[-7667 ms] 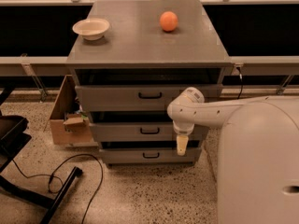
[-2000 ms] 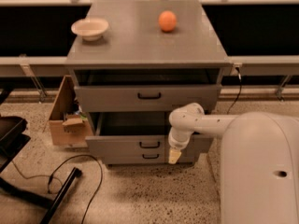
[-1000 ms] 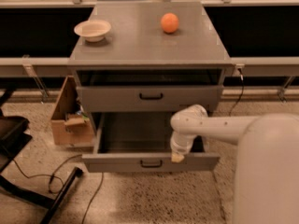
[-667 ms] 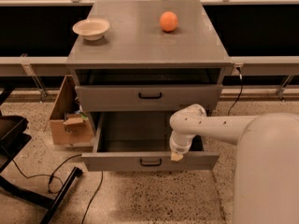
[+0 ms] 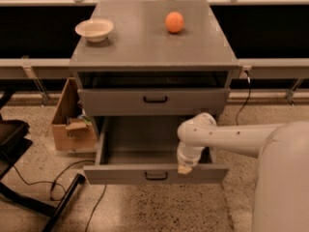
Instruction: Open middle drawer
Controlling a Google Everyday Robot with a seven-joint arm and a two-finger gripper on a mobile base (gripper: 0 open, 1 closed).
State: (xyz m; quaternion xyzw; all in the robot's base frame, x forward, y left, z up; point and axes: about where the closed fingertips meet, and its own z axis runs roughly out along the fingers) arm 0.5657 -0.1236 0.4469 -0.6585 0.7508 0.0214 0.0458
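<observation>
The middle drawer (image 5: 120, 174) of the grey cabinet stands pulled far out, showing its deep plain grey inside (image 5: 140, 141). Its small black bar handle (image 5: 156, 176) sits at the centre of the flat front. My gripper (image 5: 184, 168) hangs from the white arm at the top edge of the drawer front, a little right of the handle. The top drawer (image 5: 154, 100) above is shut. The bottom drawer is hidden under the open one.
A white bowl (image 5: 94, 30) and an orange (image 5: 174, 21) sit on the cabinet top (image 5: 145, 42). A cardboard box (image 5: 72, 124) stands at the cabinet's left. Black cables (image 5: 58, 187) and a black chair base (image 5: 14, 144) lie on the floor at left.
The middle drawer went from shut to pulled far out toward me, with my gripper moving down and forward along with its front. In the last second it has slid a little further out.
</observation>
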